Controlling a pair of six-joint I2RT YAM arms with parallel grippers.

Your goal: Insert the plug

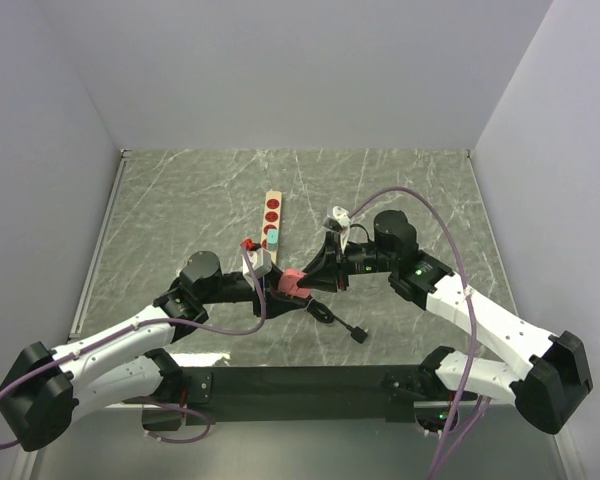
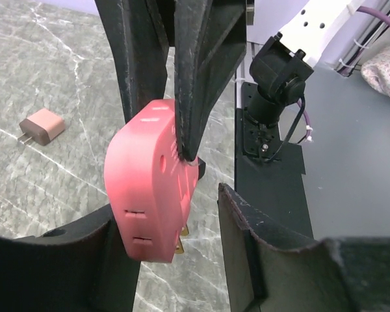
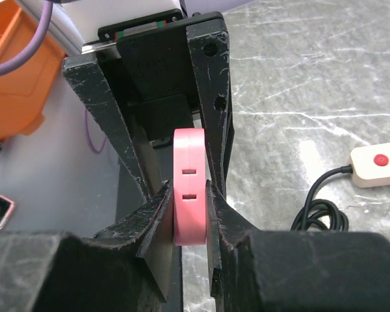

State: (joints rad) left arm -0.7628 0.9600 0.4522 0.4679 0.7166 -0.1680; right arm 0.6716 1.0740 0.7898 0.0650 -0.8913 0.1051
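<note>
From above, we see both arms meet over the pink flat plastic plug point(image 1: 296, 284), just beside the near end of the cream power strip with red sockets point(image 1: 271, 222), well inside the edges of the grey-green marble table point(image 1: 180, 190).

In the left wrist view, the left gripper point(image 2: 169, 218) stands parted around the plug, with a gap at one side.

In the right wrist view, the right gripper point(image 3: 188, 218) pinches the flat faces of the plug.
</note>
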